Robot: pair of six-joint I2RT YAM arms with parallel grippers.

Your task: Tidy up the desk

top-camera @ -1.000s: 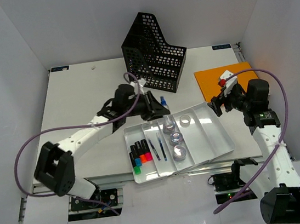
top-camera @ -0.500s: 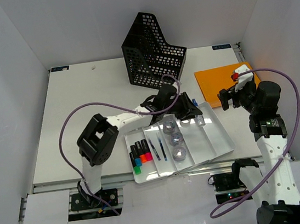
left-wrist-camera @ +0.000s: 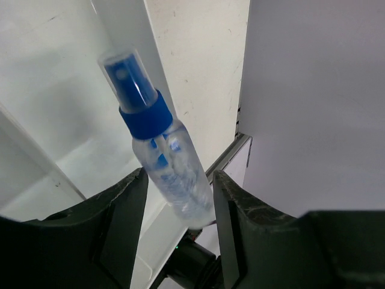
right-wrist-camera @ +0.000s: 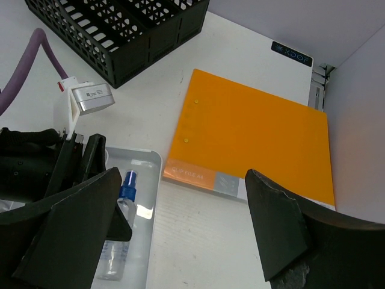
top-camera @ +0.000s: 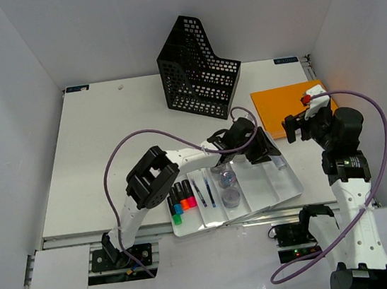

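Observation:
The desk [top-camera: 101, 149] is a white tabletop. A clear spray bottle with a blue cap [right-wrist-camera: 117, 235] lies in the rightmost compartment of the white tray [top-camera: 269, 177]. My left gripper [top-camera: 264, 151] hangs over that compartment. In the left wrist view the bottle [left-wrist-camera: 162, 156] lies between and below the left gripper's [left-wrist-camera: 179, 180] spread fingers, with a gap on the left side. My right gripper [right-wrist-camera: 180, 235] is wide open and empty above the desk. It sits between the tray's right rim [right-wrist-camera: 144, 162] and the orange folder [right-wrist-camera: 252, 138].
A black mesh file holder [top-camera: 198, 72] stands at the back centre. The orange folder [top-camera: 284, 104] lies flat at the right. The tray also holds coloured markers [top-camera: 180, 197], pens [top-camera: 203, 189] and clear round items [top-camera: 229, 186]. White walls enclose the desk.

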